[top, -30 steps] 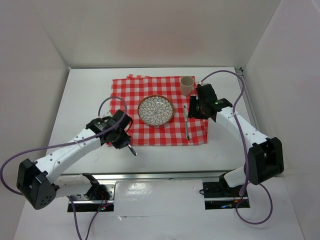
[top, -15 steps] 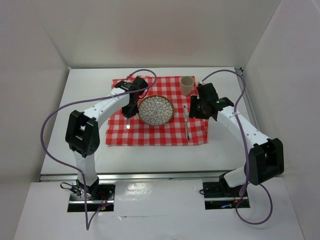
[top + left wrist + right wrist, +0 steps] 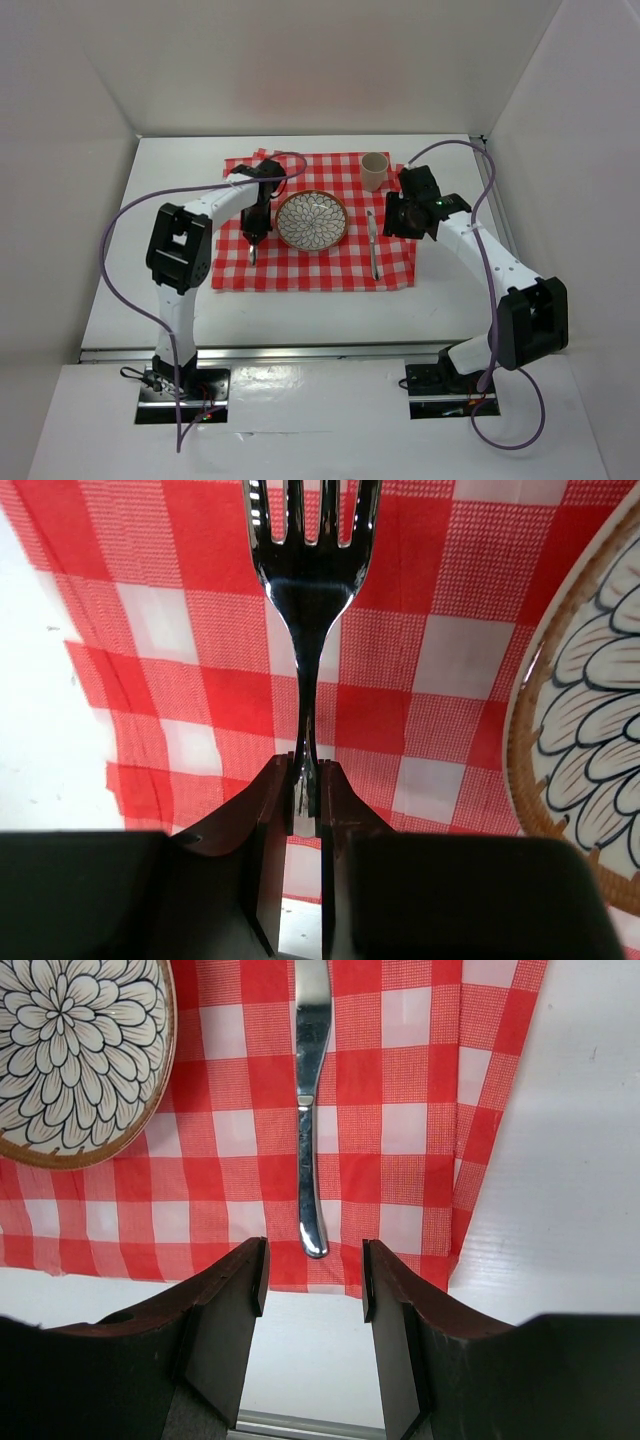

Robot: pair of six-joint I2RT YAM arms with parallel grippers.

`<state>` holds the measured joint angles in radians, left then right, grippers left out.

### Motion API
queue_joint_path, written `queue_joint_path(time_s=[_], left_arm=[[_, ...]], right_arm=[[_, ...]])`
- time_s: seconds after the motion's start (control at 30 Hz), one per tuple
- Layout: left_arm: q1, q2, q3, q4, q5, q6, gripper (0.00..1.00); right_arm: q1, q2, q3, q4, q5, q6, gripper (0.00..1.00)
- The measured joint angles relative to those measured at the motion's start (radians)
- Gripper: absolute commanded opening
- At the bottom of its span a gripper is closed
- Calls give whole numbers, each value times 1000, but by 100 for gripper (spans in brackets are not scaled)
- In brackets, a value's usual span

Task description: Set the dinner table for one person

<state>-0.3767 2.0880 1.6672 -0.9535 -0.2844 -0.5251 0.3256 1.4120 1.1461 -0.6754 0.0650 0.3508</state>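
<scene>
The left arm is rising from its base, bending at the elbow and reaching toward 1 o'clock, its wrist tipping down over the checked cloth [image 3: 340, 265]. The left end effector [image 3: 306, 772] is clenching the handle of a fork [image 3: 305, 610], holding it low over the cloth at 9 o'clock of the plate [image 3: 311, 220]. Whether the fork is touching the cloth cannot be told. The right arm is stretching toward 11 o'clock. The right end effector [image 3: 313, 1260] is hovering with its jaws released and grasping nothing, over the handle end of a knife [image 3: 310, 1110] lying at 3 o'clock of the plate. A beige cup [image 3: 374, 170] is standing at 1 o'clock of the plate, on the cloth's far corner. The counter [image 3: 320, 315] is showing as a plain, matte white rectangle, spreading beneath the cloth and beyond it on every side, with a silver metal rail running along its 6 o'clock edge.
</scene>
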Motion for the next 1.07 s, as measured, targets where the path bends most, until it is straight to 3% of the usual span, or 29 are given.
queue_joint_path(time_s=[0.07, 0.13, 0.17, 0.2, 0.33, 0.37, 0.47, 0.63, 0.87, 1.07], left_arm=[[1, 8, 0, 10, 12, 0, 0], [2, 21, 3, 14, 23, 0, 9], [3, 34, 8, 11, 26, -2, 16], [4, 51, 14, 10, 27, -2, 32], [7, 84, 31, 0, 23, -2, 56], [12, 83, 38, -9, 27, -6, 68], [24, 81, 48, -19, 32, -16, 76], [54, 40, 100, -52, 50, -25, 77], [82, -184, 254, -71, 62, -23, 77], [88, -596, 70, 91, 89, -24, 80]], right_arm=[[-1, 0, 0, 0, 1, -1, 53], [-1, 0, 0, -3, 3, -1, 55], [-1, 0, 0, -6, 3, -1, 56], [-1, 0, 0, -10, 3, -1, 63], [-1, 0, 10, -39, 9, -4, 70], [-1, 0, 17, -48, 11, -4, 75], [-5, 0, 41, -61, 19, -6, 77], [-11, -5, 97, -94, 30, 1, 100], [-35, -78, 134, -104, 80, 42, 100], [-48, -110, 155, -108, 137, 73, 100]])
